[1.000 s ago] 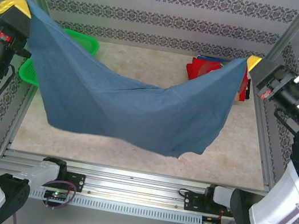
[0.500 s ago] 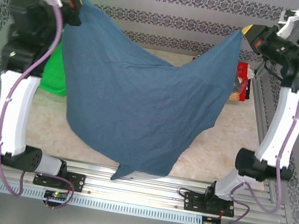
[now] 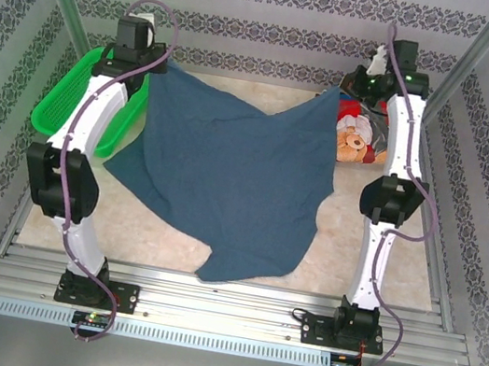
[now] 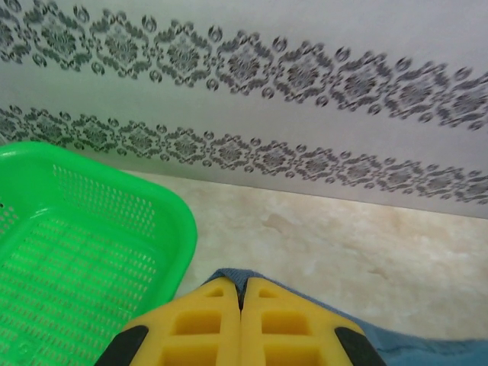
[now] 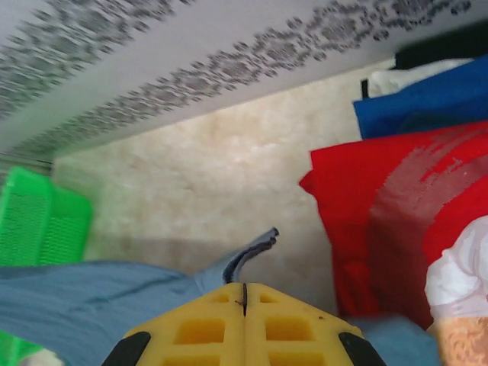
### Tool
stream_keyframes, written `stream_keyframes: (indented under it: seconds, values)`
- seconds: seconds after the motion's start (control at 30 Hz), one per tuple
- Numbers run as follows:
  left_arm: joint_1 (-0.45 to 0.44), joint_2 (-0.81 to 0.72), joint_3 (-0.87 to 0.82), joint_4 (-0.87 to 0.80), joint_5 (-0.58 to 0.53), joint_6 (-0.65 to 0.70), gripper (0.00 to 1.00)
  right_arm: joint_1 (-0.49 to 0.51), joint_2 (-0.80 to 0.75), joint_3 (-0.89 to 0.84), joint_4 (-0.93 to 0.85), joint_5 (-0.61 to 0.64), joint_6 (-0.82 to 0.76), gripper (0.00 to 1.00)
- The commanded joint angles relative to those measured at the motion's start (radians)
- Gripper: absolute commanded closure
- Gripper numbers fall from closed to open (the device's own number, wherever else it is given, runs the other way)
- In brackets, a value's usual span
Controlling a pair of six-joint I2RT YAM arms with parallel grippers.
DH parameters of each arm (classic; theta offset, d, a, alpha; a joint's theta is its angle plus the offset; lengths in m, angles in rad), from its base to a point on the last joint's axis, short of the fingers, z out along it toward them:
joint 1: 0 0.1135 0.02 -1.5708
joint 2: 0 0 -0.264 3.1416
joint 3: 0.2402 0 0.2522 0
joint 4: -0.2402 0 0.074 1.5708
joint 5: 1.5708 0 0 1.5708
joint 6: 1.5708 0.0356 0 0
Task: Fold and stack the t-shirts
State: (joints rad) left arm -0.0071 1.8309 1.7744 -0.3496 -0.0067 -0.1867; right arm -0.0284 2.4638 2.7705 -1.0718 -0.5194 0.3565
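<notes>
While both far corners are pinched, the blue tee (image 3: 228,171) hangs spread over the counter (image 3: 337,247), its near hem reaching the front edge.
Left fingers (image 4: 229,305) and right fingers (image 5: 232,305) are clenched on cloth. Risks: the right corner lands on the red tee (image 3: 356,141) just beside it; the left corner snags the basket (image 3: 69,105) rim; the rumpled hem folds crooked. Open room lies near-right of the tee.

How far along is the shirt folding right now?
Done: the red teddy-bear shirt lies on other folded shirts at the far right. In hand: the blue shirt is spread open over the table, its far corners pinched in the shut left tool and right tool. Left: folding it and adding it to that pile.
</notes>
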Motion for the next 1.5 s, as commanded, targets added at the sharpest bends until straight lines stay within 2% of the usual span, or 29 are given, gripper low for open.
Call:
stream_keyframes:
  seconds: [0.0, 0.23, 0.43, 0.53, 0.93, 1.2, 1.47]
  values:
    - [0.015, 0.029, 0.008, 0.095, -0.058, 0.008, 1.0, 0.022, -0.007, -0.005, 0.066, 0.093, -0.061, 1.0]
    - [0.022, 0.139, 0.055, 0.081, -0.03, -0.01, 1.0, 0.054, 0.031, -0.033, 0.111, 0.142, -0.068, 1.0]
    - [0.028, 0.153, 0.071, 0.065, -0.008, -0.028, 1.0, 0.103, -0.054, -0.137, 0.123, 0.207, -0.116, 1.0]
    - [0.033, 0.149, 0.079, 0.063, 0.005, -0.035, 1.0, 0.121, -0.143, -0.272, 0.157, 0.239, -0.134, 1.0]
    - [0.074, 0.135, 0.061, 0.046, 0.056, -0.059, 1.0, 0.174, -0.611, -1.007, 0.425, 0.348, -0.154, 1.0]
    - [0.076, 0.1, -0.007, 0.055, 0.078, -0.063, 1.0, 0.22, -0.838, -1.354, 0.487, 0.346, -0.11, 1.0]
    - [0.076, 0.004, -0.166, 0.102, 0.091, -0.071, 1.0, 0.238, -0.985, -1.592, 0.509, 0.367, -0.056, 1.0]
